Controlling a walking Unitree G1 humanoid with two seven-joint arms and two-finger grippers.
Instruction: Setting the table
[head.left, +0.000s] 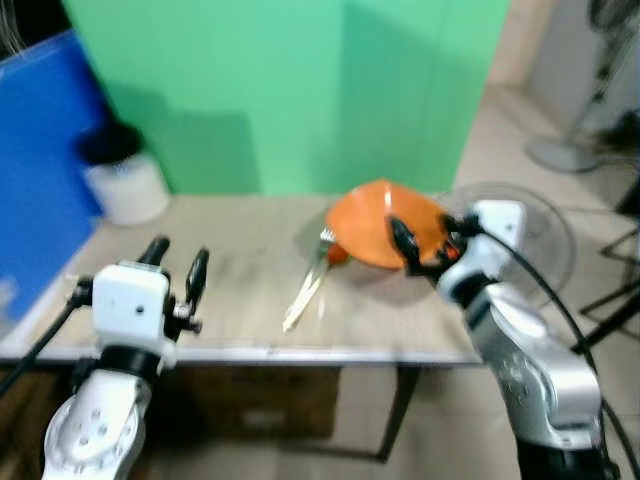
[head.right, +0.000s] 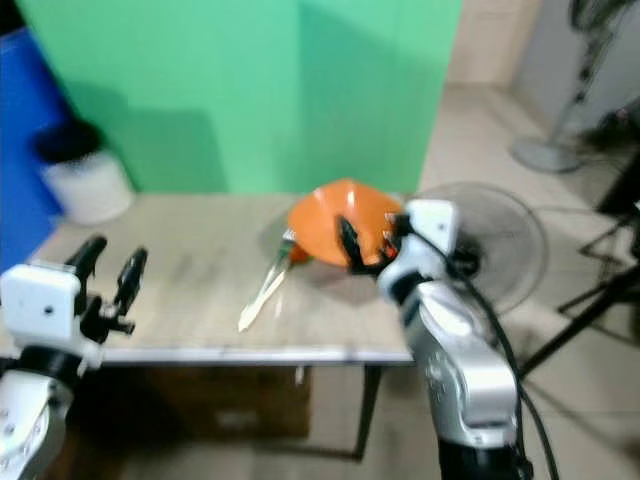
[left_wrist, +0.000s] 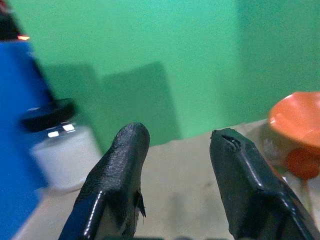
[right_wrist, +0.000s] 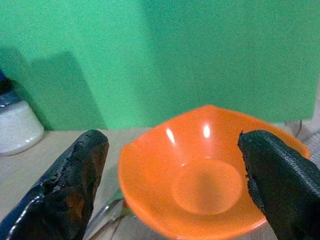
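1. You face a pale wooden table (head.left: 240, 260) set against a green backdrop (head.left: 300, 90), with a blue panel (head.left: 40, 170) at the left and a floor fan (head.left: 540, 225) lying just past the table's right edge.
2. At the far left corner stands a white jar with a black lid (head.left: 120, 175), well apart from everything else.
3. Your left gripper (head.left: 178, 268) hovers over the near left edge, its fingers parted with nothing between them.
4. Near the middle, a pale fork (head.left: 308, 285) lies with its handle pointing toward the near edge and its tines just beside the bowl.
5. The orange bowl (head.left: 375, 222) sits tilted at the far right of the table, and I cannot tell what props it up.
6. Your right gripper (head.right: 365, 240) is at the bowl's near rim with its fingers spread wide, one on either side; it is not closed on the bowl.
7. The bowl looks like light, stiff, glossy plastic, so judge it slippery; pinch the rim wall rather than the smooth inside.
8. The right wrist view shows you the bowl's open hollow and flat base (right_wrist: 207, 187), which the head views blur; those views alone show the table's near edge.
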